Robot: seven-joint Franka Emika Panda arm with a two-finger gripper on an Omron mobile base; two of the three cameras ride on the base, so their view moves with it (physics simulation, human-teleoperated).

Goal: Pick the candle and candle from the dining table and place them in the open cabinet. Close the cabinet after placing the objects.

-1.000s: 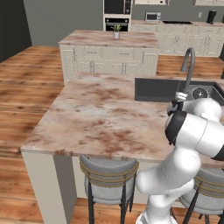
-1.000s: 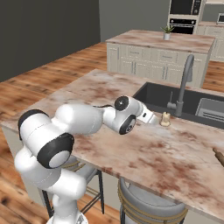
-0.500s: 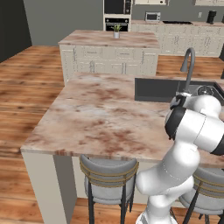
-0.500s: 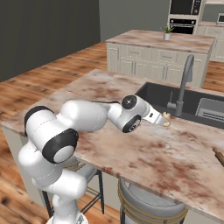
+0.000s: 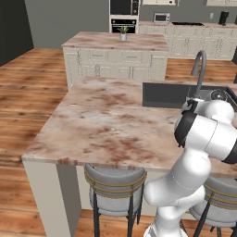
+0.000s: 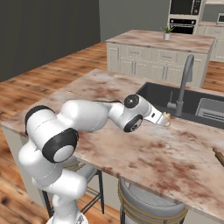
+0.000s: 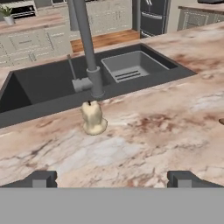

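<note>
While my arm reaches out across the counter (image 6: 131, 151), I take the curved grey tap (image 6: 181, 85) as my landmark. Through the hand camera I see the hand (image 7: 113, 178) spread wide, its two dark fingertips (image 7: 40, 178) far apart at the bottom of the view with nothing between them.

The stubby cream candle (image 7: 92, 118) stands upright on the marbled stone just in front of the tap's base (image 7: 97, 85), on my side of it, close to the edge of the dark sink (image 7: 48, 83). Its short dark wick shows at the top. It sits apart from the fingertips, well beyond the line between them, toward the sink, slightly nearer the one at the left of that view.

From the right base camera the same candle (image 6: 166, 118) appears just left of the tap's foot, and the hand (image 6: 156, 116) ends right beside it; I cannot tell from there whether they touch. A brown, rounded object (image 6: 218, 156) lies on the counter well to the right of the tap, cut off by the picture edge, and I cannot identify it.

From the left base camera the tap (image 5: 199, 69) rises just behind my arm's bulky elbow.

Beyond the tap stands the smaller island (image 6: 159, 54) with a little potted plant (image 6: 166, 32) on top.
</note>
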